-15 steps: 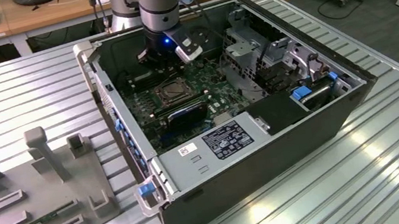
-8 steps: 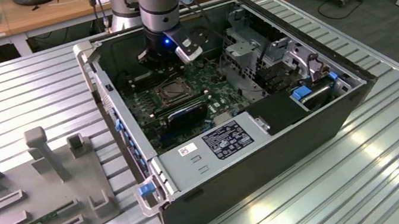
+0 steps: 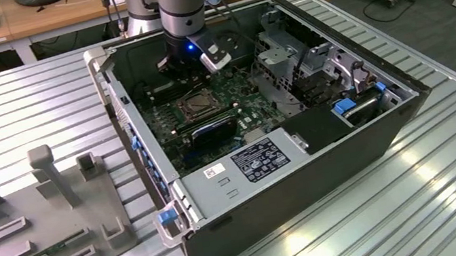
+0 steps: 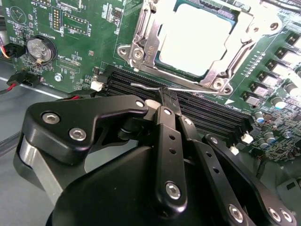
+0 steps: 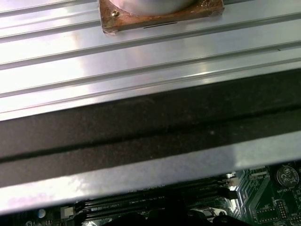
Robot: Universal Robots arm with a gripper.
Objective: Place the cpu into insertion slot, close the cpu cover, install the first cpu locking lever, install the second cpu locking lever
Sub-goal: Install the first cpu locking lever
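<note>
The cpu [image 4: 195, 37] lies flat in the insertion slot [image 3: 197, 103], a pale square seen through the cut-out of the cpu cover [image 4: 142, 44]. The cover's silvery frame lies down over the chip. A thin metal locking lever [image 4: 141, 86] runs along the socket's side that faces the memory slots. My gripper [image 4: 166, 95] is shut, and its black fingertips meet right at this lever, touching or almost touching it. In the exterior view the gripper [image 3: 183, 73] hangs inside the open computer case, just behind the socket.
Long black memory slots [image 4: 207, 113] lie between my fingers and the socket. A coin battery [image 4: 38, 49] sits on the green board. The case wall [image 5: 141, 132] and a drive cage [image 3: 310, 67] hem in the board. A grey fixture plate [image 3: 42, 226] rests on the ribbed table.
</note>
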